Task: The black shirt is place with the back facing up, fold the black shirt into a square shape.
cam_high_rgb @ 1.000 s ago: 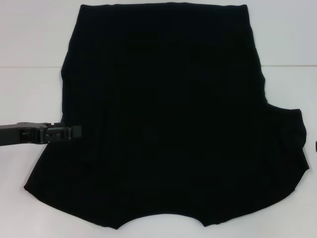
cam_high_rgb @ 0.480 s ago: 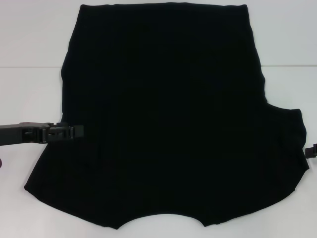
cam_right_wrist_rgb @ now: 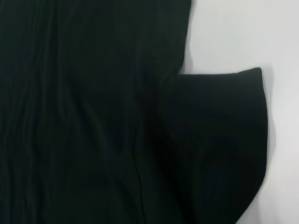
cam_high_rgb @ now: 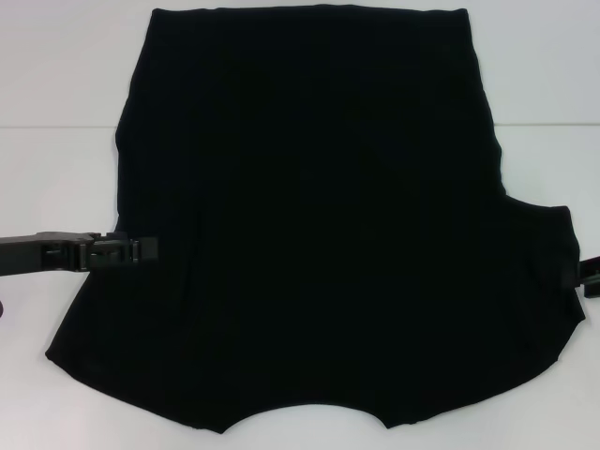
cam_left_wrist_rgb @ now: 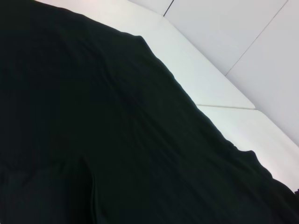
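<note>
The black shirt (cam_high_rgb: pixel 319 225) lies flat on the white table (cam_high_rgb: pixel 56 84). Its straight hem is at the far side and its curved neckline is at the near edge. It fills most of the head view. Its right short sleeve (cam_high_rgb: pixel 548 253) sticks out sideways and also shows in the right wrist view (cam_right_wrist_rgb: pixel 224 140). My left gripper (cam_high_rgb: pixel 148 248) reaches in from the left, well above the shirt's left edge. My right gripper (cam_high_rgb: pixel 589 275) just shows at the right edge of the view, beside the right sleeve. The left wrist view shows shirt fabric (cam_left_wrist_rgb: pixel 117 140) with a fold line.
A thin seam (cam_high_rgb: pixel 56 127) runs across the white table on both sides of the shirt and also shows in the left wrist view (cam_left_wrist_rgb: pixel 224 106). Bare white table lies to the left and right of the shirt.
My left gripper has stayed still over the shirt's left edge. My right gripper has come into view from the right and moved down toward the right sleeve.
</note>
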`<action>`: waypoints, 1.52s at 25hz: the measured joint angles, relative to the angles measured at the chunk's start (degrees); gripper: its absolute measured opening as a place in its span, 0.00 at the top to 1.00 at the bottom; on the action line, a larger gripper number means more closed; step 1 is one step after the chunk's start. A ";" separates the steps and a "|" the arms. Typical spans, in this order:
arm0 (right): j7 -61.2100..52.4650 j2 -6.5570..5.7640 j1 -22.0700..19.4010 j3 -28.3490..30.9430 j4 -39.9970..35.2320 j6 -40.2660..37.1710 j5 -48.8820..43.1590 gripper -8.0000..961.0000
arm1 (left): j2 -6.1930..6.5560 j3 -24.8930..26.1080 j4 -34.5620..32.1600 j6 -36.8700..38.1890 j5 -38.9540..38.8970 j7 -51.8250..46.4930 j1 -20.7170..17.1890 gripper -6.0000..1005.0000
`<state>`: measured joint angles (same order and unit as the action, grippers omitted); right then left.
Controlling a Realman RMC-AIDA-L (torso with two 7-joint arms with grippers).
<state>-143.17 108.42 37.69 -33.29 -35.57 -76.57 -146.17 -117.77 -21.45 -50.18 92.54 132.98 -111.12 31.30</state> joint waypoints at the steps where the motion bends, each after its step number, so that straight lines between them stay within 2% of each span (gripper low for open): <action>1: -0.17 0.08 0.18 -0.29 0.01 0.20 0.00 0.52 | 0.00 0.00 0.00 0.00 0.00 0.03 0.00 0.27; 8: -1.99 0.50 1.78 -3.92 1.22 1.93 -1.10 0.55 | -0.06 0.06 0.00 -0.06 0.00 0.26 -0.02 0.27; 11: -2.64 0.60 2.57 -4.55 2.07 2.59 -2.78 0.78 | -0.08 0.09 0.00 -0.45 0.00 0.25 -0.02 0.27; 22: -2.09 0.43 2.35 -3.92 1.48 1.96 -2.88 0.96 | -0.01 0.09 -0.10 -0.85 -1.43 0.31 -0.36 0.27; 29: -0.63 0.05 2.00 -2.89 1.39 1.99 -2.82 0.96 | 0.08 0.18 -0.10 -0.88 -1.50 0.31 -0.37 0.27; 38: -0.99 -0.28 -0.91 3.91 -2.95 4.18 -2.81 0.96 | 0.00 0.35 0.00 -1.67 -2.44 0.30 -0.53 0.27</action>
<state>-144.16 108.14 36.78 -29.38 -38.52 -72.39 -148.97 -117.77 -21.10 -50.18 90.87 130.54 -110.82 30.77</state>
